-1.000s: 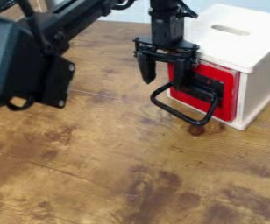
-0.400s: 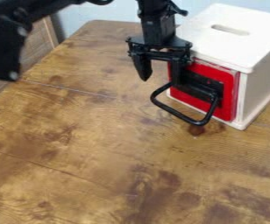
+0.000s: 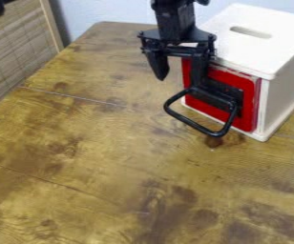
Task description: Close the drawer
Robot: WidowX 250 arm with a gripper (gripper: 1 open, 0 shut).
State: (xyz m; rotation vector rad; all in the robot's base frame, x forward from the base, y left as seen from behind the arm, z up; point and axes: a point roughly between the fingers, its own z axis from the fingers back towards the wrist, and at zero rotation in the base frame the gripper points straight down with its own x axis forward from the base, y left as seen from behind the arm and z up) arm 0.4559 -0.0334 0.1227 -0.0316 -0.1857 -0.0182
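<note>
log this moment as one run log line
gripper: open, empty, above handle | drawer: looks pushed into white cabinet | contact: none visible

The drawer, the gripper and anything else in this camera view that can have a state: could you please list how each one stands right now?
drawer: pushed in, red front about flush with the cabinet face.
wire loop handle: sticking out in front of the drawer, sloping down toward the table, not gripped.
gripper: open, pointing down, just above the handle, holding nothing.
white cabinet: upright on the table, slot in its top.
</note>
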